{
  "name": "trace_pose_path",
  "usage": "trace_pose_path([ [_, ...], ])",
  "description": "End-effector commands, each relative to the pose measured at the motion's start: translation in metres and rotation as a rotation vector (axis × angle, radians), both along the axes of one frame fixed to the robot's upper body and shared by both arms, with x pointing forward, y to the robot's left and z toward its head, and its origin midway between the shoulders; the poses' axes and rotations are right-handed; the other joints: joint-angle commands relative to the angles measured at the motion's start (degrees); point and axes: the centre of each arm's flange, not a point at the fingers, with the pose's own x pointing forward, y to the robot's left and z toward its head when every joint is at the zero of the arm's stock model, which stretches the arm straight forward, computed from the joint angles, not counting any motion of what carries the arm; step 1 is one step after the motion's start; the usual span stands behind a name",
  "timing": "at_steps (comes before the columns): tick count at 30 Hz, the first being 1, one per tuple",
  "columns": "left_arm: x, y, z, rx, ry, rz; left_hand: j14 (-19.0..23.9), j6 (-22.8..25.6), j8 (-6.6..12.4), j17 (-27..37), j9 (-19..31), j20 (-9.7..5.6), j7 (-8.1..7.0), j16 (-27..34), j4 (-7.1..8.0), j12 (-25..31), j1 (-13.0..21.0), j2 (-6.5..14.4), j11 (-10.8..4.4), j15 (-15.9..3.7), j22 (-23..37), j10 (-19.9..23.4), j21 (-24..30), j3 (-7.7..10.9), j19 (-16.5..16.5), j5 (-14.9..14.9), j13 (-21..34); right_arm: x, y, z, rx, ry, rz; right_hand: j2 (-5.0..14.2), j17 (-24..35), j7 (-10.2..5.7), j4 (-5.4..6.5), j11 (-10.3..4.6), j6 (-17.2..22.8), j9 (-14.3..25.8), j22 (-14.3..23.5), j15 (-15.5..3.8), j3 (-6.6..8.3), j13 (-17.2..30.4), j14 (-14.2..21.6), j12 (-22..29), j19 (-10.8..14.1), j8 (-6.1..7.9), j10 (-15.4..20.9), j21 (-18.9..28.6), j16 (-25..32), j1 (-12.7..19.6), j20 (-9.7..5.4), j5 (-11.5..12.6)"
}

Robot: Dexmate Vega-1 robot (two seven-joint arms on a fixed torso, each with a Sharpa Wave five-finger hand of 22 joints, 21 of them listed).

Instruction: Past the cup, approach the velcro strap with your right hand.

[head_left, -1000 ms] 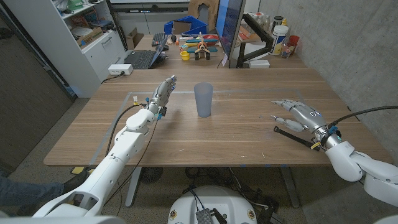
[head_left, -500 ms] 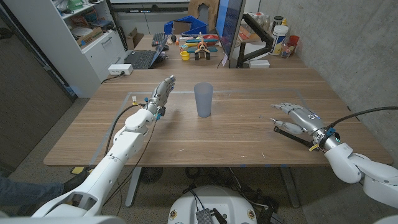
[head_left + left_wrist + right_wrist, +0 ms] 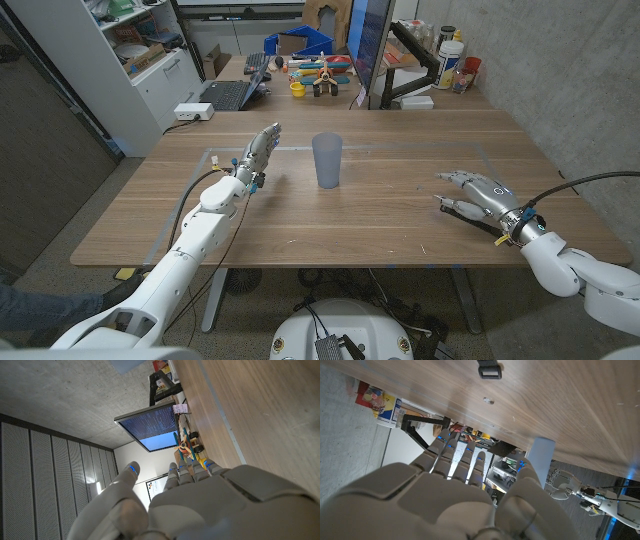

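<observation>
I have my right hand over the right side of the wooden table, fingers spread apart and reaching left, gripping nothing. It hangs directly above the velcro strap, a thin flat black band lying on the wood near the table's right front. From the head view I see its long axis running diagonally, one end pointing left and away under my fingertips, the other toward the near right edge by my wrist; the middle of it shows along the near side of the thumb, and whether the fingers touch it I cannot tell.

The right wrist view gives me what the head view cannot: the strap's end piece, a small squared black buckle with a slot, lying flat on the grain beyond my pale, smooth plastic fingers.

The cup is a tall, translucent, bluish-grey tumbler, standing upright at mid-table, well apart from the strap to its left. It shows again past my thumb in the right wrist view.

My left hand is raised left of the cup, fingers straight and close together, empty. The left wrist view looks past its knuckles to a lit monitor.
</observation>
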Motion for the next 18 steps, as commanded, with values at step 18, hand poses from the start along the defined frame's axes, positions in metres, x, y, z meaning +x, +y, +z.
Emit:
trace_pose_path([
  [18, 0.007, -0.003, 0.004, 0.012, 0.004, -0.011, -0.68, 0.78, -0.01, 0.22, 0.12, 0.34, 0.08, -0.04, 0.04, 0.11, 0.02, 0.42, -0.2, 0.15, 0.15, -0.75, -0.64, -0.48, -1.27, -0.32, 0.01, 0.002, -0.003, -0.022, 0.016, 0.071, -0.029, 0.2, 0.23, 0.17, 0.18, 0.33, 0.53, 0.15, 0.24, -7.12, 0.1, 0.19, 0.3, -0.22, -0.01, 0.1, 0.13, -0.5, 0.22, 0.04, -2.38, 0.91],
])
